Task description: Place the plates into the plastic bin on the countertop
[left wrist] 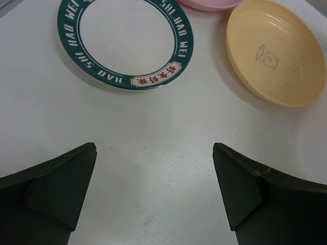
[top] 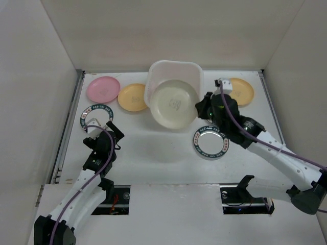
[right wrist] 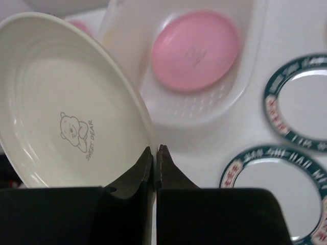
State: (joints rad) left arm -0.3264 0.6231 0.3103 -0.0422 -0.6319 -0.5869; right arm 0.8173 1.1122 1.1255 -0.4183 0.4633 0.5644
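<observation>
1. Plates counted: one cream plate (top: 175,104), two pink, two yellow-orange. The overhead view also shows three green-rimmed ones, the left green-rimmed plate (top: 97,116), the middle green-rimmed plate (top: 210,142) and one mostly hidden under the right tool.
2. The right tool (right wrist: 155,153) has its fingers pinched together on the cream plate's rim. The plate is tilted and overlaps the near rim of the plastic bin (top: 173,66), which stands at the back middle of the counter (top: 153,158). Whether plate and bin touch I cannot tell.
3. One pink plate (right wrist: 196,48) lies flat inside the bin. The other pink plate (top: 103,89) sits back left, just beside a yellow-orange plate (top: 134,97). The second yellow-orange plate (top: 240,91) lies right of the bin, near the right wall.
4. The left tool (left wrist: 153,189) is spread wide with nothing in it, over bare counter just short of the left green-rimmed plate.
5. White walls (top: 30,102) close the left, back and right edges — the widest bare stretch is the near middle, between the two tools.
</observation>
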